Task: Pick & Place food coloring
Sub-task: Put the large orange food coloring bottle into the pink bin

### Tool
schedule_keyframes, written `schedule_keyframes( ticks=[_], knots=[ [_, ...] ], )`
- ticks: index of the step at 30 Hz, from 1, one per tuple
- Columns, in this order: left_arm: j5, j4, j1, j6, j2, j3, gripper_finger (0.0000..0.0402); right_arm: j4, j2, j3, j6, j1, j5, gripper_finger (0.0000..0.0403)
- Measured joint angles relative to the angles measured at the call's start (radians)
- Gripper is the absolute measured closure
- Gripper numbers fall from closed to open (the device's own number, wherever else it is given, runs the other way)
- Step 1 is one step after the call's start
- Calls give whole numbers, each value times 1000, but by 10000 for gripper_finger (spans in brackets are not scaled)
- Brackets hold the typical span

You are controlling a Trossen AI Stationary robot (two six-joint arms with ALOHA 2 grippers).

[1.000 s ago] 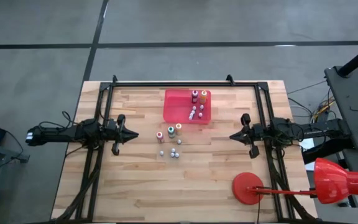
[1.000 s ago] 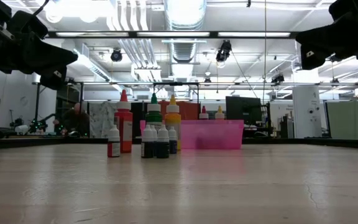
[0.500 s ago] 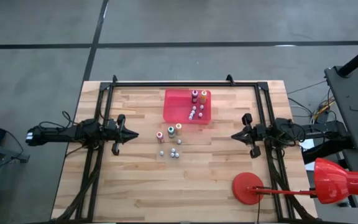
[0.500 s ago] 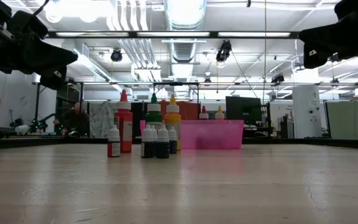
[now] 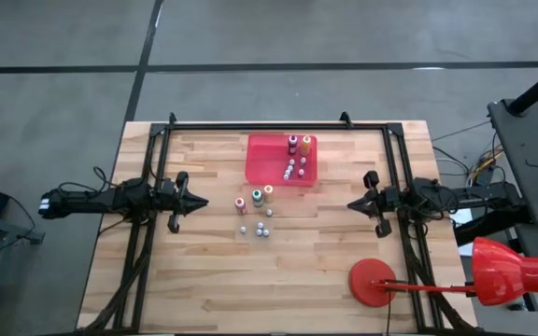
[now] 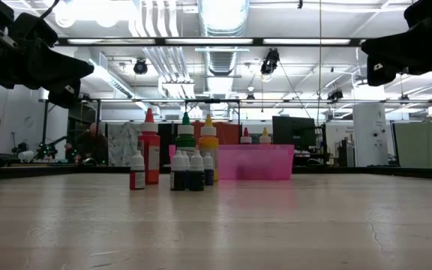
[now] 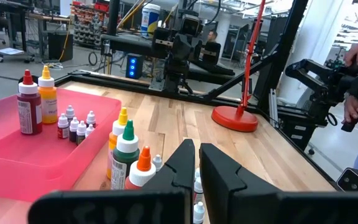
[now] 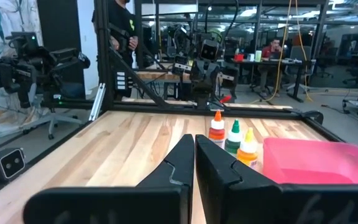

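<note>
Both grippers idle, fingers closed, empty: left gripper point(image 5: 197, 202), right gripper point(image 5: 351, 203). Food coloring bottles point(image 5: 256, 210) cluster mid tabletop point(image 5: 204, 280), more in red tray point(image 5: 260, 159). Risk: tight spacing, a reach could topple neighbours.

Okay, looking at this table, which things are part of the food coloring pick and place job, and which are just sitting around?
Part of the job:
- food coloring bottles on the table
- food coloring bottles in the tray
- red tray
- left gripper, shut, waiting at the table's left
- right gripper, shut, waiting at the right

Just lying about:
- red round stand base
- black frame around the table
</note>
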Motion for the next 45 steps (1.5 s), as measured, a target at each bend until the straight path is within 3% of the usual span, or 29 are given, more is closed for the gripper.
schedule_keyframes(
  ticks=[19, 29, 45],
  knots=[
    [0, 0, 0, 0, 0, 0, 402, -7, -48, -10, -4, -1, 0, 394],
    [0, 0, 0, 0, 0, 0, 402, -133, -151, -10, -1, -1, 0, 394],
    [0, 0, 0, 0, 0, 0, 402, -176, -149, -10, -34, -1, 0, 394]
  ],
)
